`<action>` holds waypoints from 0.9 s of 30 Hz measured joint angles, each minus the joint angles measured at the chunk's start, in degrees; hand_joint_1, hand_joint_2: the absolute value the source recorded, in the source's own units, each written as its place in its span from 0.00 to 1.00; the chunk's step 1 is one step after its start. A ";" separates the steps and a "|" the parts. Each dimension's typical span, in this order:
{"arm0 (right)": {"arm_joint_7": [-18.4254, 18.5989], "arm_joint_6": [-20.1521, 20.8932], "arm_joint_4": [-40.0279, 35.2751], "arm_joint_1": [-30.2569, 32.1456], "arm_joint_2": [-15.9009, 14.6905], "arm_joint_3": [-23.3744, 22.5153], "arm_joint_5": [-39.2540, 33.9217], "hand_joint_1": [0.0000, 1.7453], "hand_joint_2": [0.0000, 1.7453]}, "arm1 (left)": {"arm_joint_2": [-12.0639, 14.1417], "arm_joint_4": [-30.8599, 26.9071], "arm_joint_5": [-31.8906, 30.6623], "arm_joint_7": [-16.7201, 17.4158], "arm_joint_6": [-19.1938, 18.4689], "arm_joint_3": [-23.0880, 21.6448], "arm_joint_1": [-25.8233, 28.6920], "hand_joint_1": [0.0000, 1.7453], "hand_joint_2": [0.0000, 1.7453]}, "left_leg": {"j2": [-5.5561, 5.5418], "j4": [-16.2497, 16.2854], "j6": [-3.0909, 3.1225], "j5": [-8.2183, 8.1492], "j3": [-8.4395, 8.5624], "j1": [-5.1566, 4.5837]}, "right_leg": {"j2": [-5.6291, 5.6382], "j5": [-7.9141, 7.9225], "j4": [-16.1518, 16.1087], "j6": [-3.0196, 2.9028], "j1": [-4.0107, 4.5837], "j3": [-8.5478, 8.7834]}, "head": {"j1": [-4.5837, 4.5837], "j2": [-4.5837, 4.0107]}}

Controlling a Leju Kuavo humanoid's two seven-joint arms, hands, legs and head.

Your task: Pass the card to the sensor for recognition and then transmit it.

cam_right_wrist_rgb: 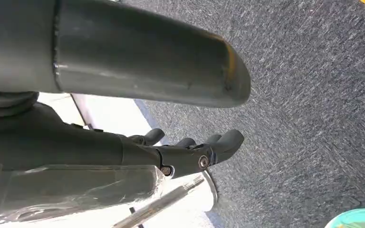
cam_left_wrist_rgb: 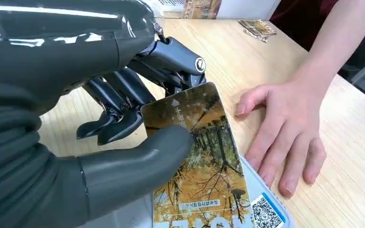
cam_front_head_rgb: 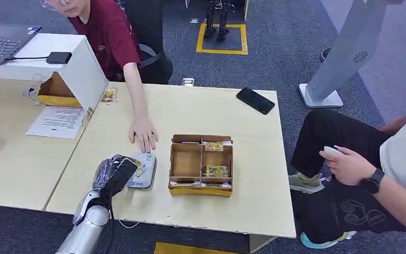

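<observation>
My left hand [cam_front_head_rgb: 113, 173] pinches a card [cam_left_wrist_rgb: 199, 156] printed with yellow autumn trees between thumb and fingers. The card lies over the white, flat sensor pad [cam_front_head_rgb: 142, 172] near the table's front edge; the sensor's corner with a QR sticker [cam_left_wrist_rgb: 266, 213] shows beneath the card in the left wrist view. A person's hand [cam_front_head_rgb: 144, 135] rests flat on the table just behind the sensor, fingertips close to it. My right hand [cam_right_wrist_rgb: 190, 152] hangs beside the table over grey carpet, holding nothing, fingers loosely extended.
A cardboard tray [cam_front_head_rgb: 201, 165] with compartments holding more cards stands right of the sensor. A black phone [cam_front_head_rgb: 255, 100] lies at the table's far right. A white box [cam_front_head_rgb: 63, 69] and paper sheet [cam_front_head_rgb: 58, 121] sit far left. A second person sits at the right [cam_front_head_rgb: 370, 169].
</observation>
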 joint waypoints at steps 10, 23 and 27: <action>-0.77 -0.52 0.00 -0.01 0.24 -0.37 0.83 0.00 0.00 | -0.07 1.68 -4.48 1.68 3.02 -0.11 -0.22 1.00 1.00 | 0.00 0.00 0.00 0.00 0.01 0.00 | 0.00 0.00 0.00 0.00 0.00 0.00 | 0.00 0.00; -2.27 -1.75 -0.02 -0.04 0.55 -1.03 2.23 0.00 0.00 | -0.26 6.77 -10.97 4.00 8.13 -0.13 -1.23 1.00 1.00 | 0.00 -0.01 0.00 0.00 0.11 0.00 | -0.01 0.00 0.00 0.00 0.00 0.12 | 0.00 0.00; -2.60 -1.95 -0.02 -0.08 0.59 -1.22 2.36 0.00 0.00 | -0.35 8.50 -12.37 4.59 9.24 -0.13 -1.88 1.00 1.00 | -0.02 -0.02 0.00 0.00 0.20 0.00 | -0.03 0.00 0.00 0.00 0.00 0.23 | 0.00 0.00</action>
